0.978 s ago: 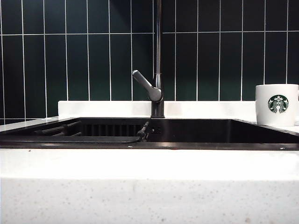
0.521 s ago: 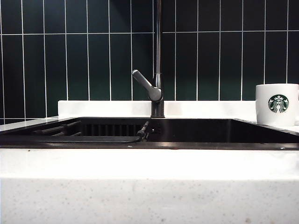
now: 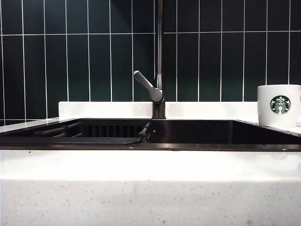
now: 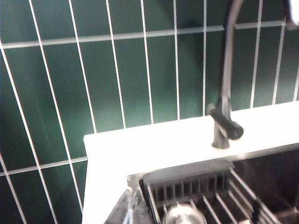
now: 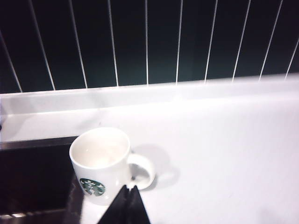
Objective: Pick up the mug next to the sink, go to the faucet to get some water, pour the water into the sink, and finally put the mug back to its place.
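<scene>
One empty mug (image 5: 100,163) stands upright beside the sink (image 5: 32,177); right claw (image 5: 125,205) clenched, left claw clenched

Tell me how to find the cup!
Find the big black sink in the white counter. Right of it, upright on the counter, stands the mug: white, with a round green logo and a handle, the only cup there.

Exterior view: low, at counter-edge height, facing the tiled wall (image 3: 70,61) across the sink (image 3: 197,133).
Left wrist view: high, tilted, near the faucet (image 4: 224,112).
Right wrist view: above the mug (image 5: 100,165), close.
Shared: faucet, mug, wall.
</scene>
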You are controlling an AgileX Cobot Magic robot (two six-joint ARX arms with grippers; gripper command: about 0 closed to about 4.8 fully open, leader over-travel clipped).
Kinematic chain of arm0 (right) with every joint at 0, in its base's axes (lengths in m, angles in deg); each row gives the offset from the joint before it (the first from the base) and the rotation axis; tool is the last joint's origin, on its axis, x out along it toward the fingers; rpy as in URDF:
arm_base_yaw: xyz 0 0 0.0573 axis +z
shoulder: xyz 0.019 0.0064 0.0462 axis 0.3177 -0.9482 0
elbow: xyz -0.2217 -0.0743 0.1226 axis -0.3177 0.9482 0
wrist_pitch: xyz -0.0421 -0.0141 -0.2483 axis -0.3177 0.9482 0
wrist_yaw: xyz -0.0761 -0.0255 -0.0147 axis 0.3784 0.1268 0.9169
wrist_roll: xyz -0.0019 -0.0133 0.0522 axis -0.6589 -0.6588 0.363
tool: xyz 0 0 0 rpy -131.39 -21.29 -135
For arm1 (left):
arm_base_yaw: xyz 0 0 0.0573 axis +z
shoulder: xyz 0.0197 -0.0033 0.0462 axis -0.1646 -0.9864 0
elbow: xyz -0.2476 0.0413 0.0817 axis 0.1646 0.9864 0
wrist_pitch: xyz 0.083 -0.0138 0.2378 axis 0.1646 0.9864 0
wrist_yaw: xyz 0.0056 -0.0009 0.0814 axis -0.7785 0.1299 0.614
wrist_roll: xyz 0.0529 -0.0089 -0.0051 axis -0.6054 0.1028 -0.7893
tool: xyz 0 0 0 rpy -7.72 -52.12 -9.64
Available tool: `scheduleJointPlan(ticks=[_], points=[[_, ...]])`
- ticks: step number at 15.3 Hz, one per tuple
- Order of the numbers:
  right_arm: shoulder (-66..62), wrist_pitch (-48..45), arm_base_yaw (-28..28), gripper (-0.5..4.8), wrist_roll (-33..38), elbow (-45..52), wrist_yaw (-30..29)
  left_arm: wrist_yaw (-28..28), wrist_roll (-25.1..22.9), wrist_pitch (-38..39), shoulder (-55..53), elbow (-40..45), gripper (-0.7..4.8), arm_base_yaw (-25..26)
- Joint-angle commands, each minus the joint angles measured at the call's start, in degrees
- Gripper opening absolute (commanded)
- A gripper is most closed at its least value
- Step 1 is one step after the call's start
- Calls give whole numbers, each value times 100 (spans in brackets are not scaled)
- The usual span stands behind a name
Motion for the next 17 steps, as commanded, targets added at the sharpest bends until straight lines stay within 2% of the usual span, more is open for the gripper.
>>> scheduleJointPlan(ticks=[1, 2, 3, 4, 5, 8, 11, 12, 13, 14, 15, 17], points=[[-321, -310, -39, -1, 833, -22, 111, -28, 42, -745, -511, -66, -3, -7], [-361, -319, -37, -1, 833, -24, 72, -33, 39, -960, -721, -66, 0, -2], [-361, -306, -39, 36, 811, -22, -269, -103, 37, -1040, -964, -66, 36, -2], [-382, -315, -37, 85, 691, -20, -282, -289, 35, -1045, -1167, -66, 54, -2], [-466, -313, -37, 111, 385, -22, -271, -428, 31, -1067, -1429, -66, 58, -2], [-907, -181, -94, 154, -278, -20, -254, -671, -4, -1373, -2396, -118, 58, -9], [-1375, -223, -101, 154, -273, -20, -518, -691, -7, -2037, -3169, -138, 58, -11], [-1497, -319, -103, 154, -262, -13, -485, -688, -4, -2319, -3388, -140, 58, -17], [-1821, -592, -114, 169, -225, -9, -160, -688, -7, -2527, -3773, -258, 58, -17], [-2170, -848, -162, 236, -225, -9, -39, -691, -9, -2527, -4041, -413, 58, -20], [-2483, -1099, -188, 253, -225, -9, -11, -691, -11, -2562, -4304, -575, 58, -20], [-3156, -1696, -205, 252, -219, -9, 0, -693, -26, -2586, -4754, -931, 58, -20]])
